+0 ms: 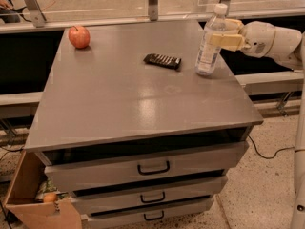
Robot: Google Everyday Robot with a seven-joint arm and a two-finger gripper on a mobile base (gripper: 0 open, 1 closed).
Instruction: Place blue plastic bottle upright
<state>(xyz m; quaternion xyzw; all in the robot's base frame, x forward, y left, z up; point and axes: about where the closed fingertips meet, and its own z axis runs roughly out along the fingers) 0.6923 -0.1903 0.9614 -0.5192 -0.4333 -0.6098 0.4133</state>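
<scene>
Just right of the dark packet [163, 60], my claw [215, 38] is opening around the nearly upright bottle [206, 61], releasing its upper half.

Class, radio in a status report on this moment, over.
Gripper far right of table, fingers releasing bottle. Bottle upright, base at tabletop. Dark wrapper lies left, apart.

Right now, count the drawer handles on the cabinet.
3: top handle, middle handle, bottom handle, stacked down the cabinet front. None seem hidden. The gripper, jaws around the bottle, is at the tabletop's back right.
</scene>
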